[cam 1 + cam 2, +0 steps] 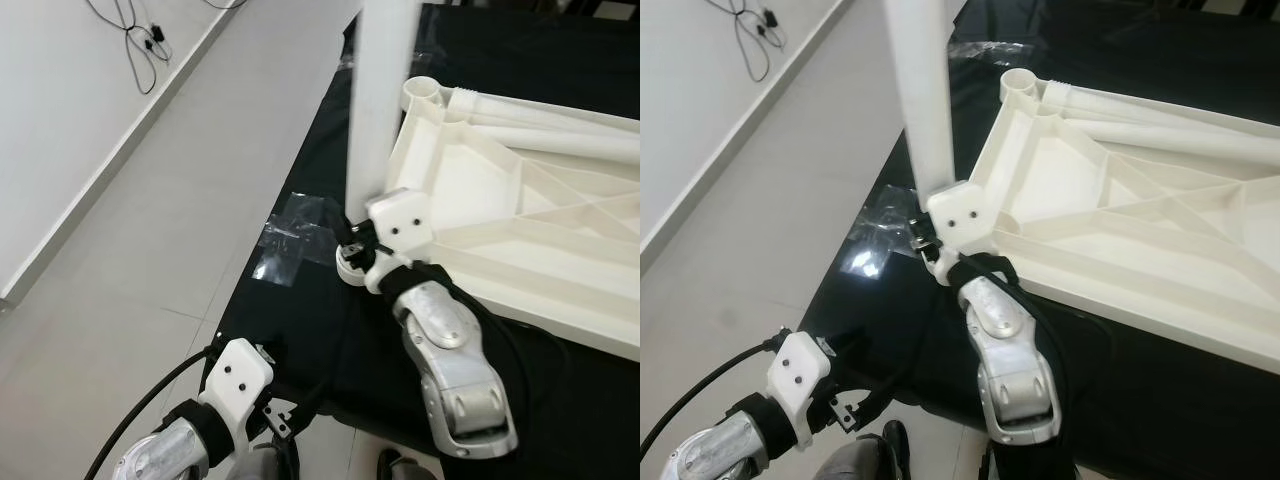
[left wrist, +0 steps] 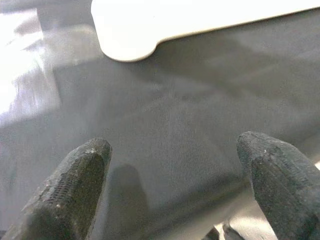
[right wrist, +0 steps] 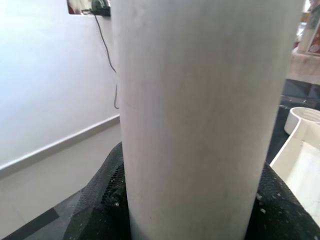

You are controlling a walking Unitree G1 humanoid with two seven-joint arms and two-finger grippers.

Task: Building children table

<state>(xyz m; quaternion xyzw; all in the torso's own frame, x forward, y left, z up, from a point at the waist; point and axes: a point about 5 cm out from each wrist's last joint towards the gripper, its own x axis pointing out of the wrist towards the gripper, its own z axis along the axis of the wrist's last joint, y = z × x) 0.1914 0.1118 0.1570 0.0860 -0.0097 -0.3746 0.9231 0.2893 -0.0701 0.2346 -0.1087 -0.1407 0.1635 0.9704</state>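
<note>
Far left by the wall, a black cable (image 1: 140,45) hangs above the grey floor (image 1: 150,230). Next to the floor is a black cloth (image 1: 300,330) that covers the work spot.

The left gripper (image 2: 170,190) hangs low at the near edge of the cloth. Its fingers (image 2: 75,185) are spread wide w/ nothing between them. In the left wrist view they point at the bare cloth, & a rounded white corner of the tabletop (image 2: 130,30) sits a bit past them.

A patch of clear shiny plastic wrap (image 1: 290,235) lies on the cloth, just left of the right gripper.

The right gripper (image 1: 352,240) is up at the near left corner of the tabletop. It is closed around a white table leg (image 1: 380,90), near the leg's bottom end. The leg stands up tall, almost straight. In the right wrist view the black fingers (image 3: 100,200) press on both sides of the leg.

To the right, the white plastic tabletop (image 1: 520,230) lies upside down on the cloth, ribs facing up. A round leg socket (image 1: 425,95) shows at its far left corner. Another white leg (image 1: 570,140) lies flat along the far side of the tabletop.
</note>
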